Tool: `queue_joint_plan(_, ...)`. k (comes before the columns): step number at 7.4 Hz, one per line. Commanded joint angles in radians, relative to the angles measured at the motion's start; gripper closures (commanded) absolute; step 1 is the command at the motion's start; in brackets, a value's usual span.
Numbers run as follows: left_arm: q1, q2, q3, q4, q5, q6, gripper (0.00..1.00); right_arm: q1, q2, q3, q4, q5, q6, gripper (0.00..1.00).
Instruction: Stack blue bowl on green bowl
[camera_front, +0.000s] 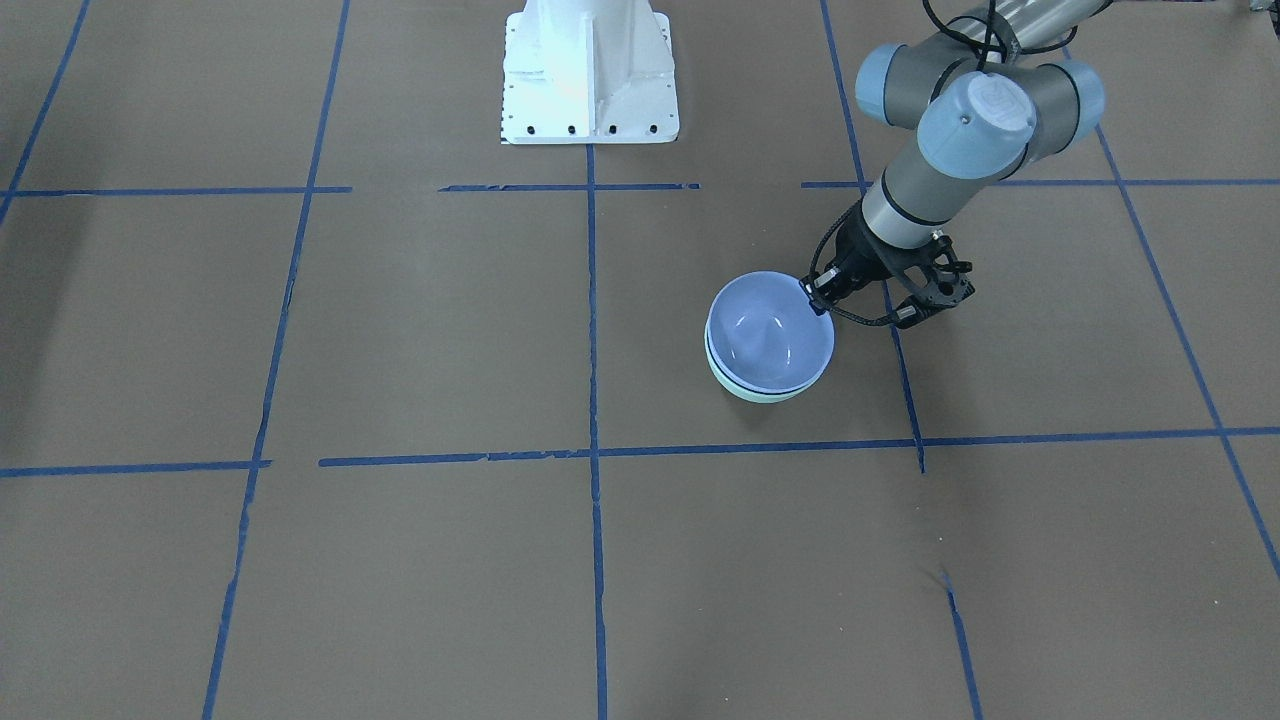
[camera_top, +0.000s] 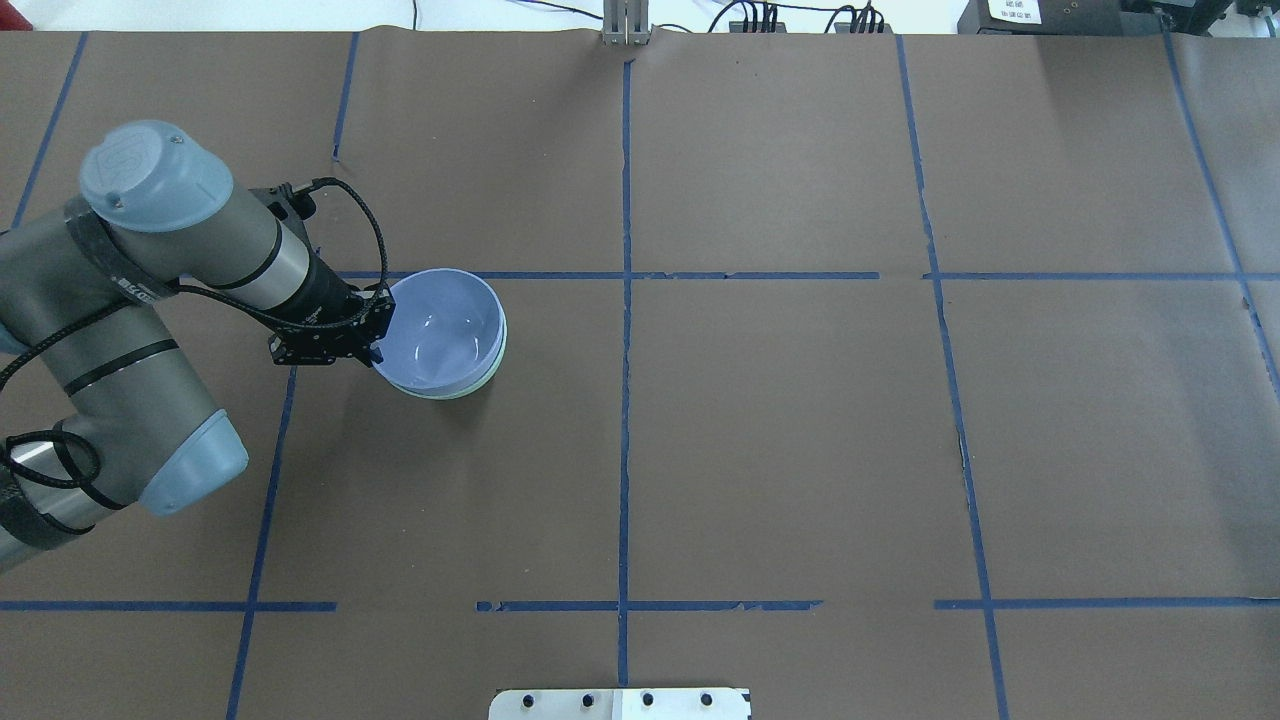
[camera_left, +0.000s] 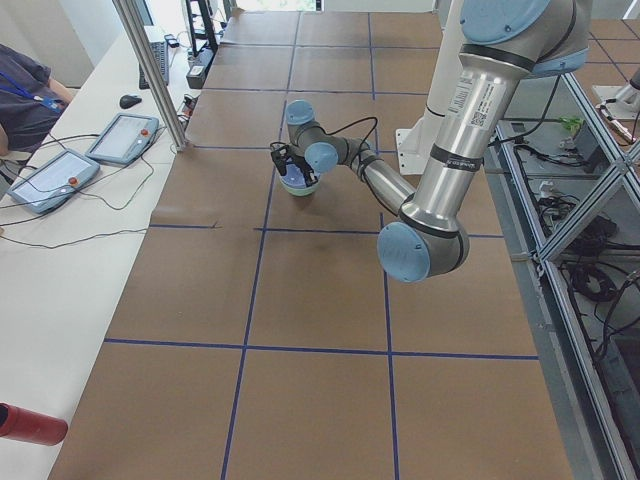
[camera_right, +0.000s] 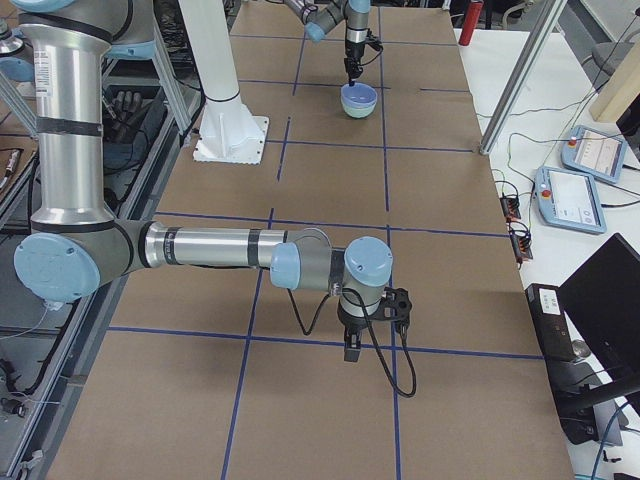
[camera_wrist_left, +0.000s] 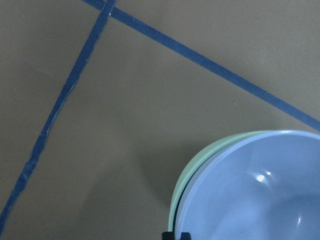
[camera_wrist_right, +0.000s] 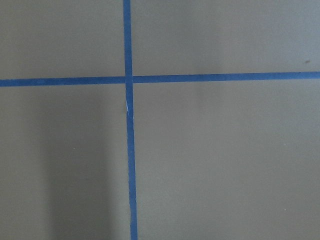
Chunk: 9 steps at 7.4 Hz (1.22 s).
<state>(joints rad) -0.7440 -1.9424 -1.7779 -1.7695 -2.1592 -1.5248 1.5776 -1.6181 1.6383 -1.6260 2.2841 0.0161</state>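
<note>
Two bowls are already nested on the counter, and the left fingers sit right at their rim, drawn close together and, as far as I can judge, pinching the near edge of the blue bowl. From those fingers the bowl's round body spreads away, out toward the middle of the counter, with nothing of it behind them. Underneath, the green bowl shows only as a thin mint crescent around the blue one, so blue looks seated inside green, a touch off-centre. What matters next, I reckon, is that the rim lies between the fingertips: opening and lifting straight up should clear it. Meanwhile the right fingers hang well apart from both bowls over bare counter; their opening I cannot tell.
</note>
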Motion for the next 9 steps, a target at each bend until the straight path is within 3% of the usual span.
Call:
queue_joint_plan(1, 0.002, 0.003, -0.011, -0.001, 0.002, 0.003, 0.24, -0.001, 0.0, 0.0, 0.0, 0.0, -0.001, 0.0)
queue_joint_plan(2, 0.002, 0.007, -0.018, 0.001, 0.004, -0.004, 0.0, -0.001, 0.0, 0.0, 0.0, 0.0, 0.001, 0.0)
queue_joint_plan(4, -0.017, 0.028, -0.078, -0.001, -0.013, 0.041, 0.0, 0.001, 0.0, 0.0, 0.0, 0.0, -0.001, 0.0)
queue_joint_plan(5, -0.07, 0.063, -0.124, 0.001, -0.016, 0.169, 0.0, -0.001, 0.0, 0.0, 0.0, 0.0, -0.001, 0.0)
queue_joint_plan(7, -0.174, 0.173, -0.158, 0.004, -0.111, 0.452, 0.0, -0.001, 0.0, 0.0, 0.0, 0.0, -0.001, 0.0)
queue_joint_plan(9, -0.294, 0.332, -0.155, 0.007, -0.113, 0.831, 0.0, -0.001, 0.0, 0.0, 0.0, 0.0, -0.001, 0.0)
